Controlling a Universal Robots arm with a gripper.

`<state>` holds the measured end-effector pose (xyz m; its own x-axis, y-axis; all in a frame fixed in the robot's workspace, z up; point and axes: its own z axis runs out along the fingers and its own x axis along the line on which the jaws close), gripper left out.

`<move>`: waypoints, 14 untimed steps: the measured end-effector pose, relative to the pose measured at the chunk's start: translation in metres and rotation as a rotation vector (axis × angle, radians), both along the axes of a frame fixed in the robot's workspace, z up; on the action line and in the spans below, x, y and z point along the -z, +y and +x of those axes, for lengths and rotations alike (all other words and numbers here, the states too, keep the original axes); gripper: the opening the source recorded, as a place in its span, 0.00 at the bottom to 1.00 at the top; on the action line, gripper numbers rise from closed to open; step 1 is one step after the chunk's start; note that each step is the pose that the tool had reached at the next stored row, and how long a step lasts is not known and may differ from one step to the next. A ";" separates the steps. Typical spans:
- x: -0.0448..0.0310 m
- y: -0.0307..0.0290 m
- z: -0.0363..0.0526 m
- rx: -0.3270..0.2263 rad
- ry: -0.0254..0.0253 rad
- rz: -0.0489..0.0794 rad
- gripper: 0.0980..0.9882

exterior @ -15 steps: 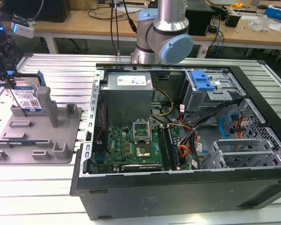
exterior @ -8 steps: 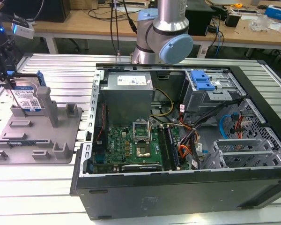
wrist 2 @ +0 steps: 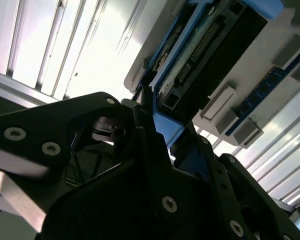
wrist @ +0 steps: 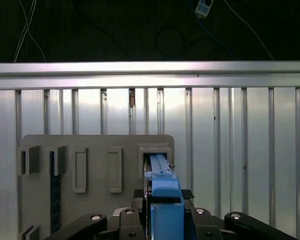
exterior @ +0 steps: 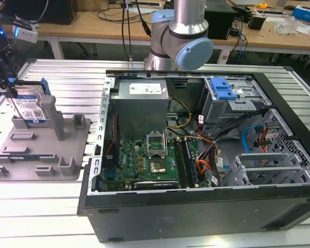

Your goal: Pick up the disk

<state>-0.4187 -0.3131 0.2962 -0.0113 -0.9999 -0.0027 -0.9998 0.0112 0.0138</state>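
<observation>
Standing on edge, silver disk point(exterior: 30, 106), barcode label, blue side rails

Arm point(exterior: 188, 20) showing brushed silver tube sections, pale blue round joint cap point(exterior: 194, 53) sitting on a grey joint housing, gripper point(wrist 2: 150, 120) presenting matte black angular linkage plates, silver round-head screws point(wrist 2: 169, 203) dotting the plates, a bare metal bracket edging one side

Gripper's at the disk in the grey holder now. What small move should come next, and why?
Probably a short straight lift. The gripper looks closed on the disk, fingers against its blue rails, while the disk stands upright in a slot of the grey holder. Pulling straight up should keep it from scraping the slot walls.
</observation>
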 end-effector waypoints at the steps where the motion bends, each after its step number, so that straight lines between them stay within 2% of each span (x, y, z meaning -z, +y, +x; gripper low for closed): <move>1: 0.0000 0.0000 0.0000 0.000 0.0000 0.000 0.30; 11: -0.0006 -0.0002 0.0000 0.000 0.0007 -0.001 0.30; 12: -0.0046 -0.0003 0.0000 0.000 0.0017 -0.002 0.30; 14: -0.0192 -0.0002 -0.0001 0.000 0.0020 -0.004 0.30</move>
